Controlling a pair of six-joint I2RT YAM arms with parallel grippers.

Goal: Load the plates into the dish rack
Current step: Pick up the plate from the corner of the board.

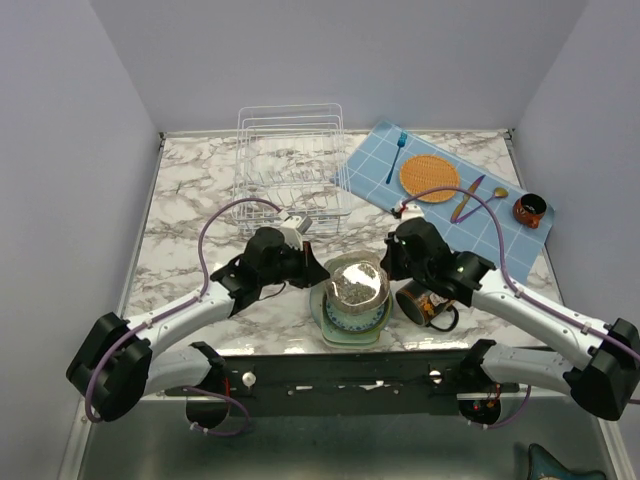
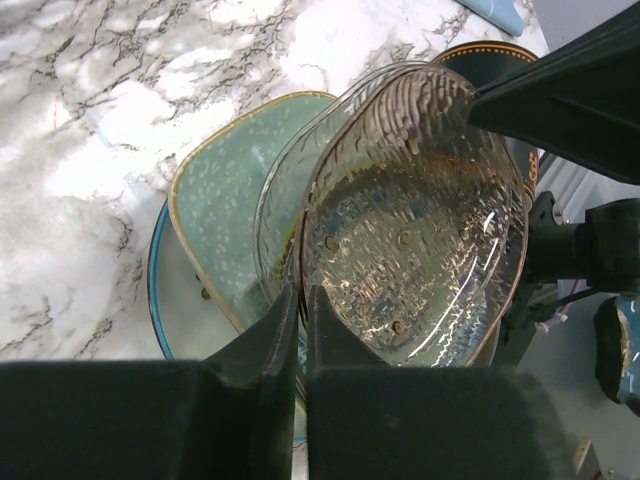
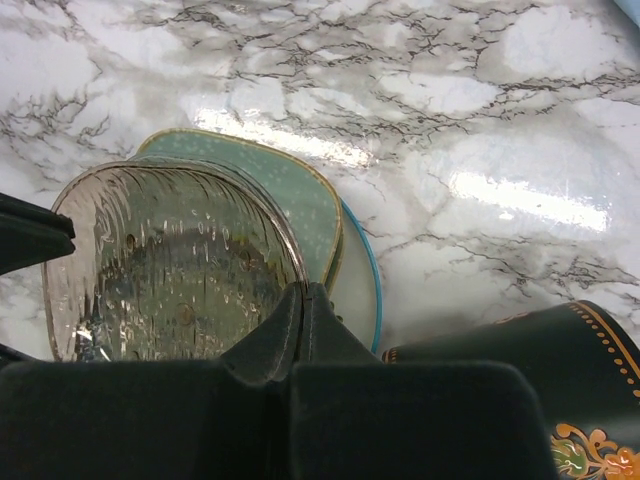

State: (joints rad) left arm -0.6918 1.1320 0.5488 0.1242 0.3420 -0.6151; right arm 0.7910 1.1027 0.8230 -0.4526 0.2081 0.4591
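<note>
Now pinched between left gripper point(image 2: 300, 300) and right gripper point(image 3: 303, 300) (both clamped on its rim): brown plate point(image 2: 420, 230), tilted above mint plate point(image 2: 225, 200).

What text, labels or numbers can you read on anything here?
None readable.
The mug shows only gold dots and scrollwork, no letters.
The brown plate and green plate carry texture and speckles only.
The rack has no label in view.

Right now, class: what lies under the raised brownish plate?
A mint-green rounded-square plate, itself on a blue-rimmed plate. Their middles and anything lower are covered by the brownish plate.
</note>
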